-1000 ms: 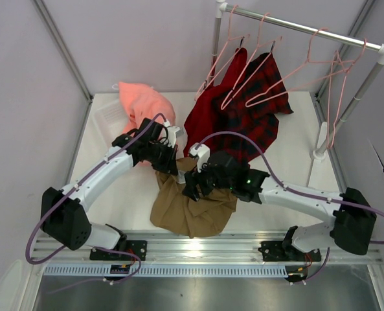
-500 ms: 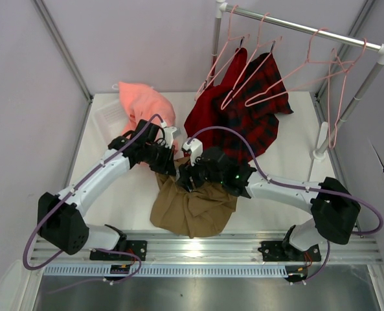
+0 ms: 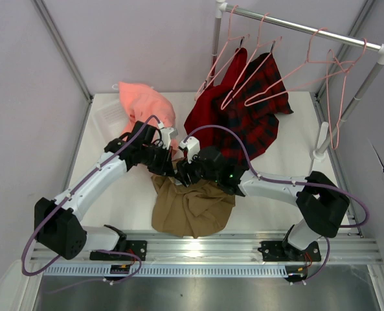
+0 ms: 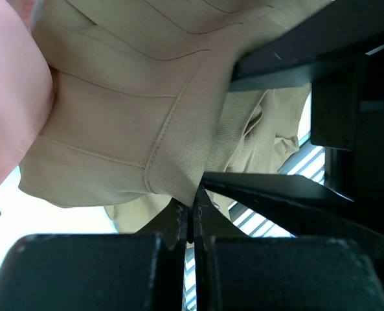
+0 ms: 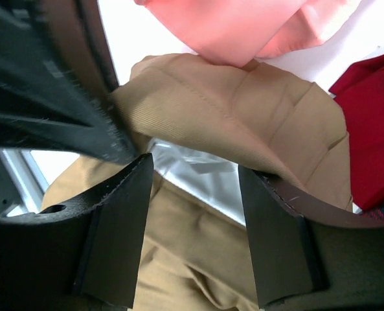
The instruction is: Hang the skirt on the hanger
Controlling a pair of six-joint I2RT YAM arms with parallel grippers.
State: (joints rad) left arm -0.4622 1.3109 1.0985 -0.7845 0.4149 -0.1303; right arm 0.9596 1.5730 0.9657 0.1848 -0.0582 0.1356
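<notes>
The khaki skirt [image 3: 192, 208] lies crumpled on the table at the near middle, its top edge lifted. My left gripper [image 3: 170, 167] is shut on the skirt's waistband edge; in the left wrist view the jaws [image 4: 193, 208] pinch a fold of the skirt [image 4: 114, 129]. My right gripper [image 3: 182, 173] sits right beside it, open, its fingers [image 5: 114, 233] straddling the skirt [image 5: 230, 110] without closing on it. Several thin pink hangers [image 3: 308, 63] hang on the rail at the back right.
A salmon-pink garment [image 3: 143, 103] lies at the back left, touching the skirt's top. A red garment [image 3: 208, 113] and a red-and-black plaid garment [image 3: 256, 120] are below the metal rail [image 3: 302, 27]. The rail's post [image 3: 321, 139] stands at the right.
The right gripper has moved left and toward the back, and the left one has hardly moved. The right gripper has closed in beside the left one.
</notes>
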